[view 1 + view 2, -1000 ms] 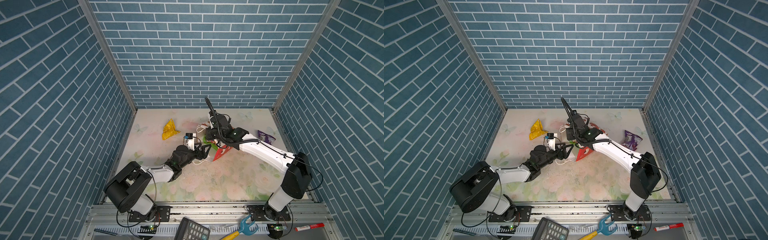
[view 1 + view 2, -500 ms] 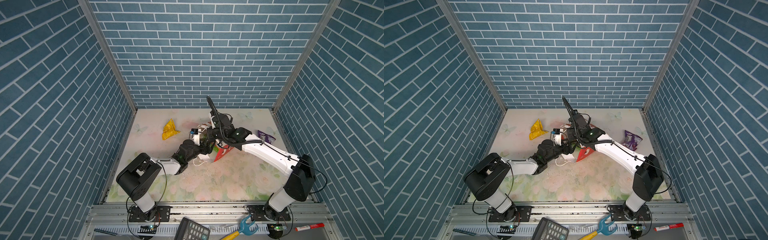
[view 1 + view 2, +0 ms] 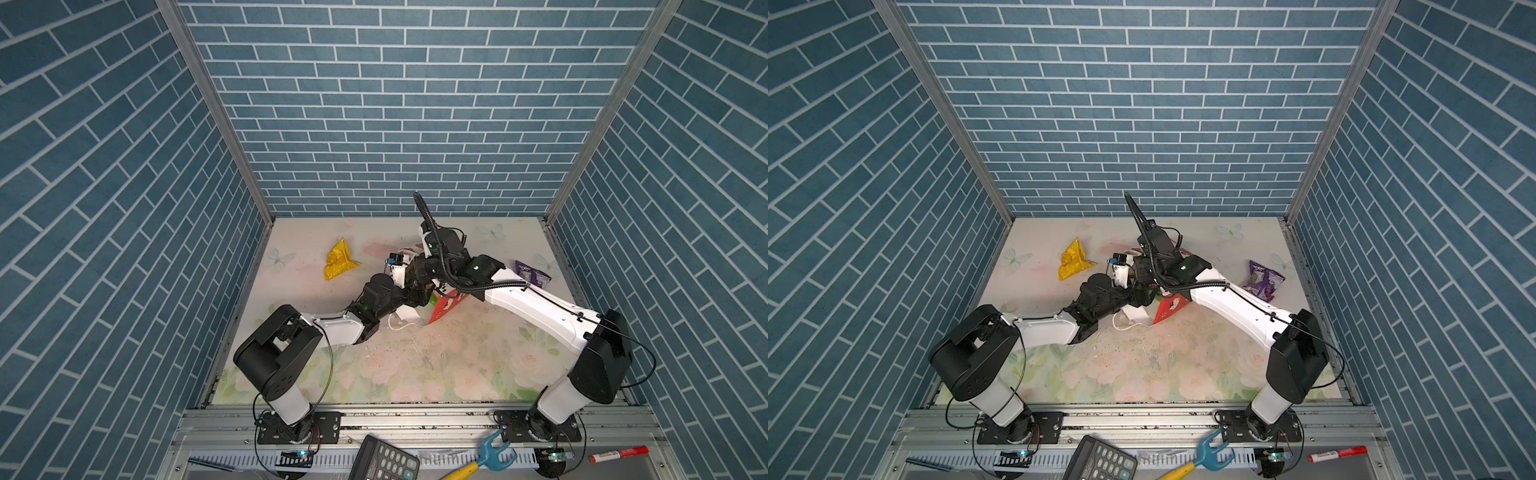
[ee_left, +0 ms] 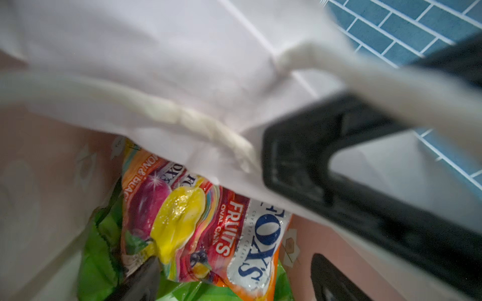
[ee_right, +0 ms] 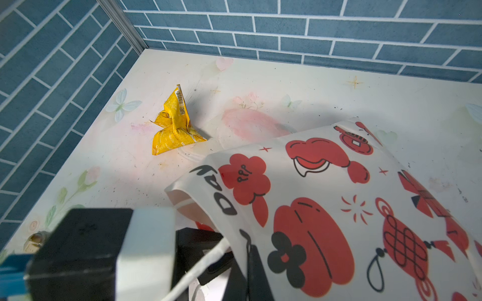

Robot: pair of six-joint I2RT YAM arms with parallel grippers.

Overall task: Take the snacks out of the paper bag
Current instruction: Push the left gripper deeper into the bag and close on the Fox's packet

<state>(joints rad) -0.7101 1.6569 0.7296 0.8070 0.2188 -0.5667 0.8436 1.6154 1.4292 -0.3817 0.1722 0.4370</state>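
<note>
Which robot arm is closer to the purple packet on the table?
Right. The right arm passes just beside the purple packet; the left arm lies on the paper bag's other side, farther off.

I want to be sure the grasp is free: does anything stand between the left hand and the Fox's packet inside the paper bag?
Nothing visible does. The left hand is open right at the Fox's packet; the paper bag's white wall and cord handle cover only its far end.
</note>
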